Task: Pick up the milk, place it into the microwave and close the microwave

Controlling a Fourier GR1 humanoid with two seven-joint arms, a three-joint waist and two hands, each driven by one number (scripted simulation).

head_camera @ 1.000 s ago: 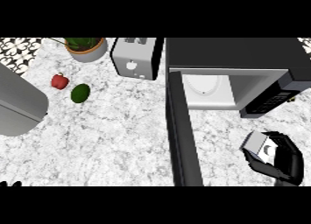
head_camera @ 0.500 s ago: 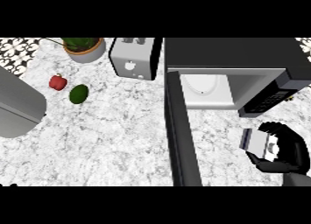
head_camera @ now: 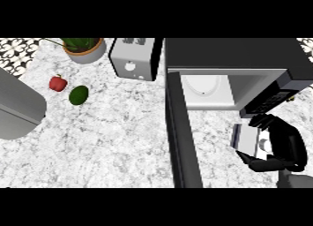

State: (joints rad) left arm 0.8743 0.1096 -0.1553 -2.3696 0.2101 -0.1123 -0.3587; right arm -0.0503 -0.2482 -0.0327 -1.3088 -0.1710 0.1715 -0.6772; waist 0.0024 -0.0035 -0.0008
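Milk carton [head_camera: 248, 142], held in the right hand [head_camera: 284, 148] with fingers [head_camera: 266, 165] curled round it, just in front of the open microwave [head_camera: 240, 70] and right of its door [head_camera: 182, 132]. A white plate [head_camera: 207, 84] lies inside the cavity. On the marbled countertop [head_camera: 106, 137]: toaster [head_camera: 134, 58], potted plant [head_camera: 84, 47], red pepper [head_camera: 57, 83], green avocado [head_camera: 79, 95]. A grey appliance [head_camera: 9, 108] is cut off at the left edge. The hand partly hides the carton; the left hand is out of view.

Toaster [head_camera: 134, 64], potted plant [head_camera: 84, 48], red pepper [head_camera: 57, 83], avocado [head_camera: 79, 95].
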